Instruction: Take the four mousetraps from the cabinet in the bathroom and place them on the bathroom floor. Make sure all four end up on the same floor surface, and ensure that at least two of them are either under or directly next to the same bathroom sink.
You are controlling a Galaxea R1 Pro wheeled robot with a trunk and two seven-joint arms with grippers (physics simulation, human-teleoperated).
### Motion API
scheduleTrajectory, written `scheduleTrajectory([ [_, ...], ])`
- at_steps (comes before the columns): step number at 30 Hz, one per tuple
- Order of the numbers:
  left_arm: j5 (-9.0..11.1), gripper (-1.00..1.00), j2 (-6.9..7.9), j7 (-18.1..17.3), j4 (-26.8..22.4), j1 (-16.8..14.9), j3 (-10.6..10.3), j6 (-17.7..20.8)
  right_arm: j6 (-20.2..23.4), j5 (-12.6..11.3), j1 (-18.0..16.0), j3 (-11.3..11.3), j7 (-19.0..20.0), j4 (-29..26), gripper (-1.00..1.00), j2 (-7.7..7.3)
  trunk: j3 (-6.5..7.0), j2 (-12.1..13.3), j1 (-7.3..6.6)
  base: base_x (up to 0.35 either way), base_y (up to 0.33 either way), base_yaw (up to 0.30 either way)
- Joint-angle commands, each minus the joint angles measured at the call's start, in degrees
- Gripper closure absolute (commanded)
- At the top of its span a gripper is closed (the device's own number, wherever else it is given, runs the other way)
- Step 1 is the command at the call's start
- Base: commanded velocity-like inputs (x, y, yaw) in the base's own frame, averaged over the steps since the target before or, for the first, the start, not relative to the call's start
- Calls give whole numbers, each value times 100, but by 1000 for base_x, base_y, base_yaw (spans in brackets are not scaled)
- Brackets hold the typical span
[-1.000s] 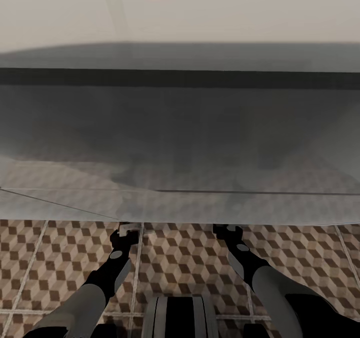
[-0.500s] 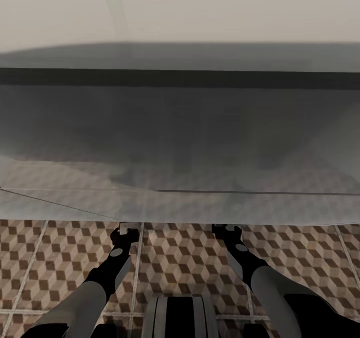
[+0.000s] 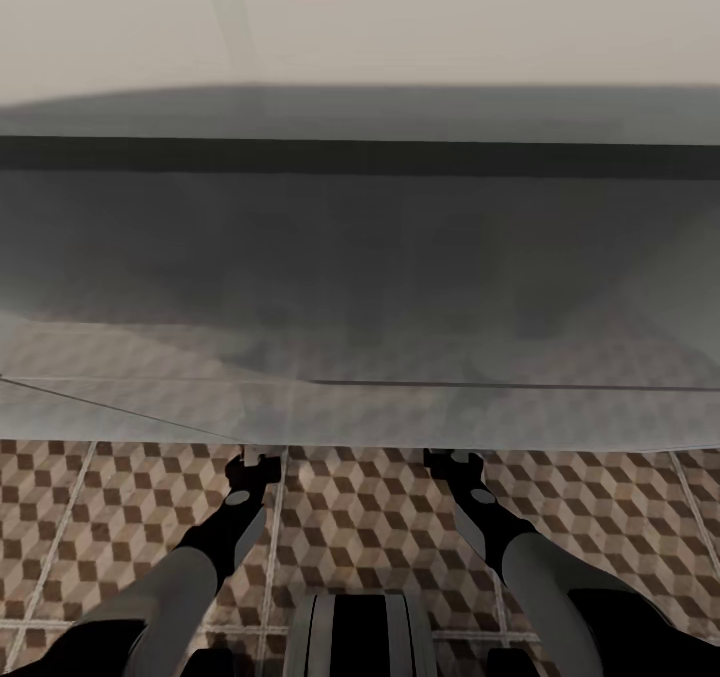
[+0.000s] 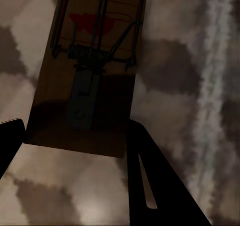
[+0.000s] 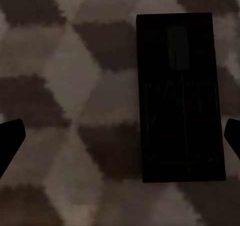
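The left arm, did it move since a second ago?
Yes. The left gripper has slid slightly right and higher in the picture, nearer the grout line, while the sink stays put.

Both arms reach under the sink (image 3: 360, 47), above the bathroom floor (image 3: 380, 517).

Matt, seemingly wooden mousetrap (image 4: 85, 85)

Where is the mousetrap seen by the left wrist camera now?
In the left wrist view, the mousetrap is held just above the patterned floor tiles, between the fingers of the left gripper, beside a pale grout line.
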Motion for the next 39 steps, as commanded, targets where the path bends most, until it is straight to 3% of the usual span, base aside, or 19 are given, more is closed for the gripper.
scheduleTrajectory([
  [1,-26,100,-4,2,46,-23,31,-21,-21,5,-3,-24,-5,6,-100,3,-3,-1,-1,0,0,0],
  [28,-23,100,-13,2,208,-118,31,-28,-32,7,-3,-25,-14,6,-100,3,-3,-1,-1,0,0,0],
  [29,-22,-100,-13,2,209,-118,31,-28,-32,7,-3,-25,-14,6,-100,3,-3,-1,-1,0,0,0],
  [39,-23,-100,-12,2,210,-118,31,-28,-32,7,-3,-25,-14,6,-100,3,-3,-1,-1,0,0,0],
])
